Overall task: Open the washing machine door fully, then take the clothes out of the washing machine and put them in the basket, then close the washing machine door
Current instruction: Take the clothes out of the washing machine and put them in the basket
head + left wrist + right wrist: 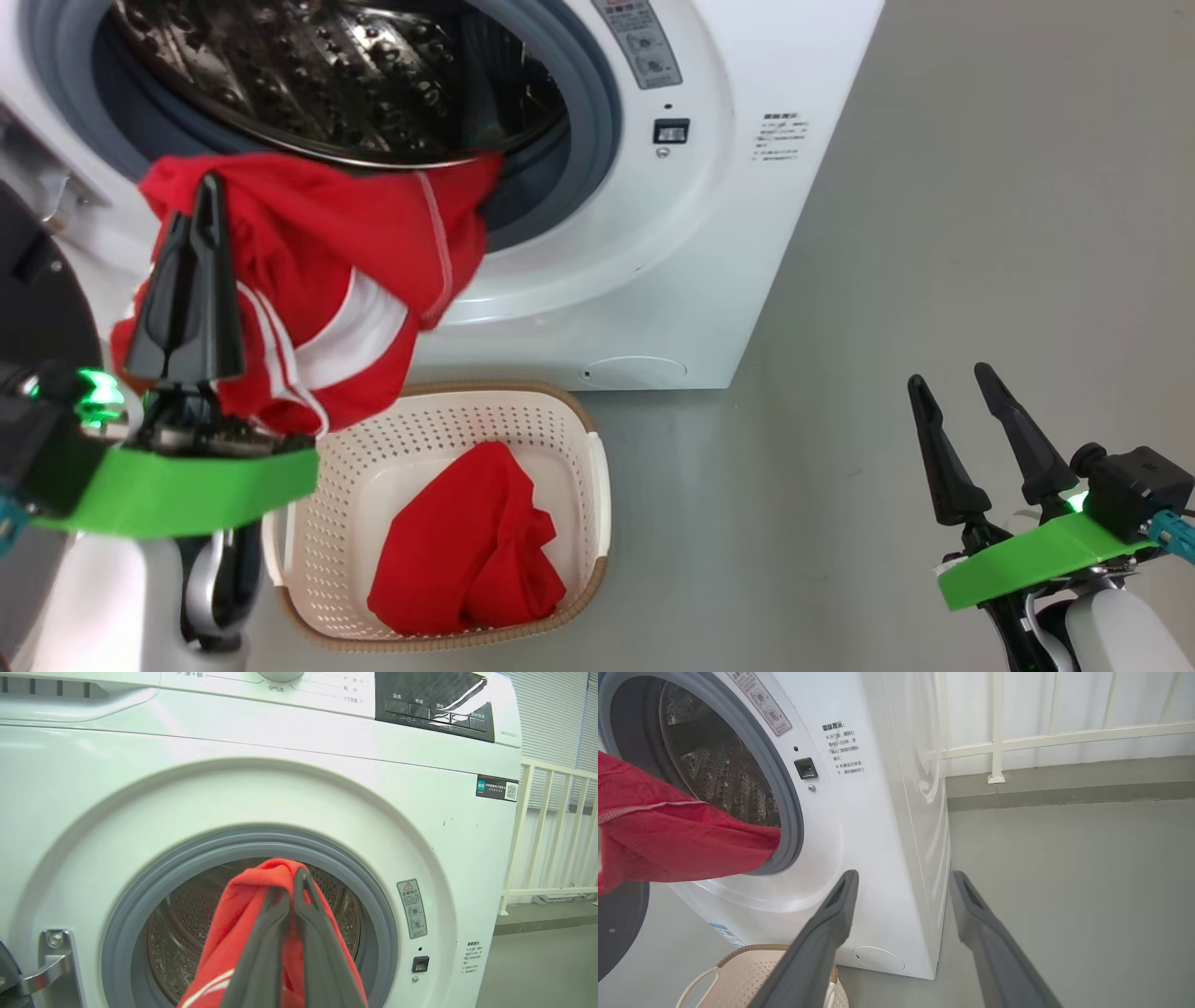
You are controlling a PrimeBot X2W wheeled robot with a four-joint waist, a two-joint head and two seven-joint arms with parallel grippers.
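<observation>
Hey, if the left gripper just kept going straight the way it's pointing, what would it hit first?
Probably the perforated drum inside the washing machine: the left gripper, shut on the red garment, points through the grey gasket ring; depth is hard to judge.

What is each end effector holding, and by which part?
The left end effector is shut on a red garment, pinching a bunched fold at its top. The right end effector is open, holding nothing.
</observation>
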